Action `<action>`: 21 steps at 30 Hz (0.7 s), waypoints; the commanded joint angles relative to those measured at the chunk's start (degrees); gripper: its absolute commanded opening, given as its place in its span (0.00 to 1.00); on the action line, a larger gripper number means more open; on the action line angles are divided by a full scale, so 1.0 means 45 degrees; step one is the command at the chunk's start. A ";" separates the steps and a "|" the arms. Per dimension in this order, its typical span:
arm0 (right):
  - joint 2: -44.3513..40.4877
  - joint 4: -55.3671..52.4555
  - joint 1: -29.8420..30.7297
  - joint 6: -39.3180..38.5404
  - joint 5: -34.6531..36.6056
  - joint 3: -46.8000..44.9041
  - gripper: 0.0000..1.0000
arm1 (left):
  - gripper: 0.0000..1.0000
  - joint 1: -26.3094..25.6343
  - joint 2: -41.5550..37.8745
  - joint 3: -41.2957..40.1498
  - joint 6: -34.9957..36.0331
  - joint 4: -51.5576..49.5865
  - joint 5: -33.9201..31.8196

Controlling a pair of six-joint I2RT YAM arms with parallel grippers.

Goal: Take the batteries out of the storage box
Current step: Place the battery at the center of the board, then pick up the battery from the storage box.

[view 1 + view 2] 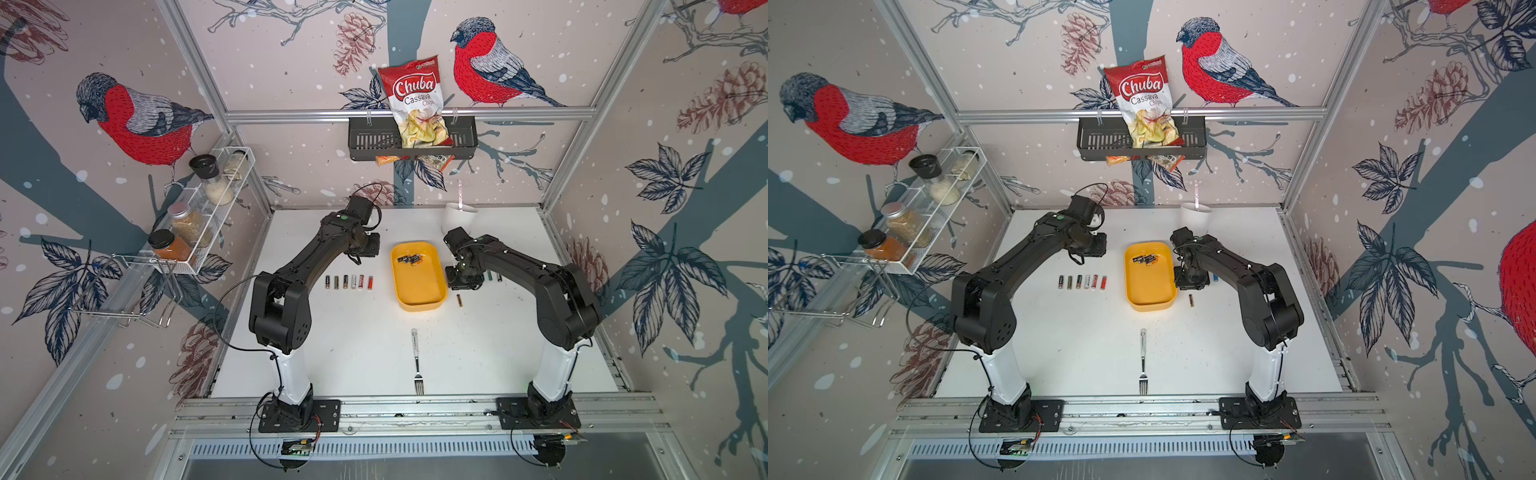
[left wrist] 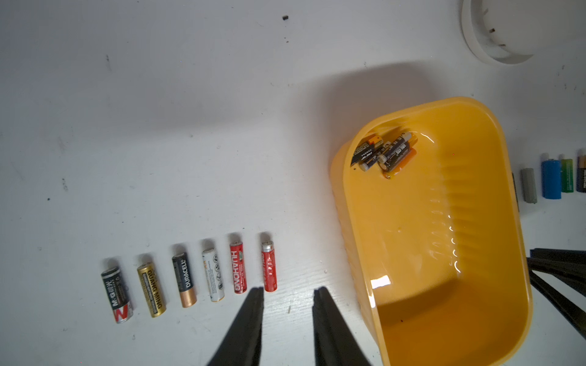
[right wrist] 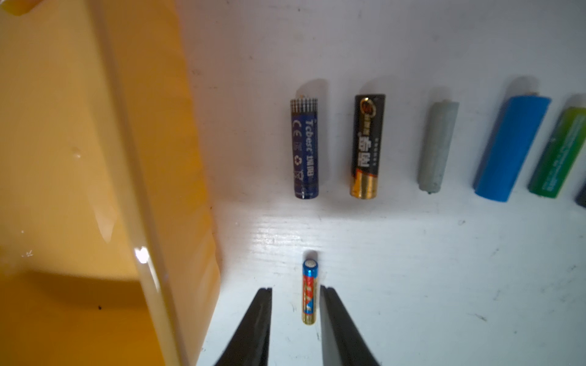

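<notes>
Yellow plastic marks the centre of your white table (image 1: 374, 353): the storage box (image 1: 419, 286) sits between your two arms, with a small cluster of black-and-orange batteries (image 1: 410, 259) lying at its far end. A white cup (image 1: 457, 216) stands to the far right of it, and a silver fork (image 1: 417, 361) lies toward the near edge. Your left gripper (image 2: 289, 291) hangs over the table left of the box, jaws parted narrowly with nothing between them, beside a row of six cells (image 1: 349, 281). Your right gripper (image 3: 296, 289) sits low just right of the box, its fingers open above the table, with a small blue-and-red cell (image 3: 309, 291) lying closer to the near edge than they are. A further row of cells (image 3: 367, 145) lies right of the box, and a lone cell (image 1: 459, 300) rests off its near right corner.
</notes>
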 commanded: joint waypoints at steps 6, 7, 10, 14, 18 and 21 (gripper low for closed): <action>-0.0450 -0.0087 -0.0349 0.0104 -0.0006 0.0007 0.33 | 0.32 -0.1333 0.1412 0.1764 -0.0185 -0.0169 -0.0484; -0.0504 -0.0079 -0.0448 0.0100 -0.0052 0.0007 0.33 | 0.32 -0.1505 0.1719 0.2056 -0.0160 -0.0202 -0.0515; -0.0639 -0.0012 -0.0702 0.0108 -0.0235 -0.0051 0.33 | 0.32 -0.2005 0.2575 0.2977 -0.0012 -0.0263 -0.0588; -0.0748 -0.0047 -0.1033 0.0002 -0.0316 -0.0032 0.34 | 0.32 -0.2466 0.3782 0.4352 0.0260 -0.0446 -0.0802; -0.0769 -0.0140 -0.1312 -0.0112 -0.0318 0.0138 0.33 | 0.32 -0.2689 0.4951 0.5650 0.0503 -0.0725 -0.0749; -0.0771 -0.0192 -0.1446 -0.0149 -0.0358 0.0232 0.34 | 0.32 -0.2771 0.5726 0.6372 0.0648 -0.0980 -0.0581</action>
